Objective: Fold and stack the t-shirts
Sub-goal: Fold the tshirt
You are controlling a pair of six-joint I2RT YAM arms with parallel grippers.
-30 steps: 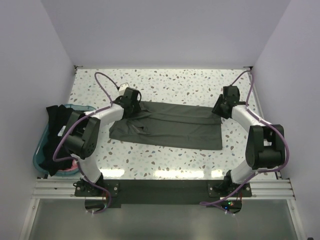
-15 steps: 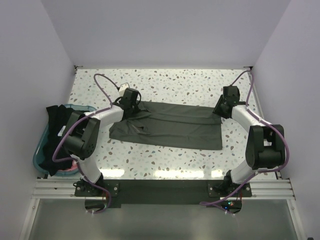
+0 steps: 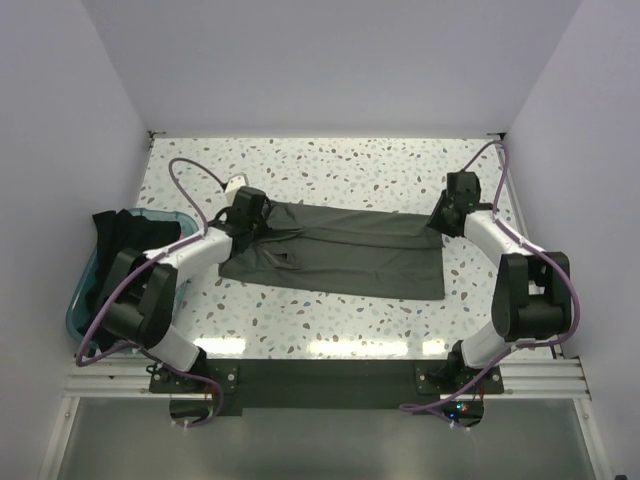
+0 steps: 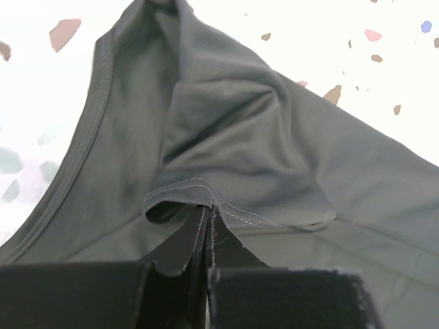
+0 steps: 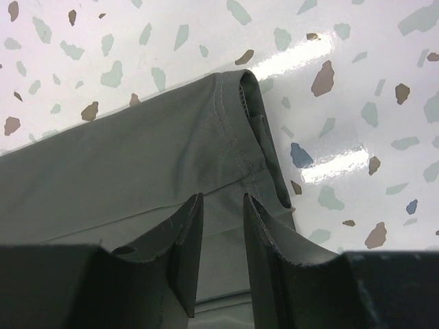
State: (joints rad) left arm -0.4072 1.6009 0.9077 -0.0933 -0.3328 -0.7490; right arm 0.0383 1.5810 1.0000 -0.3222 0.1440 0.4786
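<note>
While olive-green t-shirt (image 3: 340, 255) lies long axis left-right, we hold its far-left hem clamped in left gripper (image 4: 208, 229); right gripper (image 5: 221, 205), jaws apart, sits at far-right corner.

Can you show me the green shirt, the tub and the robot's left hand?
green shirt (image 3: 340, 255): view from above, middle of the spread cloth.
tub (image 3: 72, 318): view from above, its left rim.
left hand (image 4: 208, 229): left wrist view, where its closed tips meet.

speckled table (image 3: 330, 160), olive t-shirt (image 3: 340, 255) lying across it
</note>
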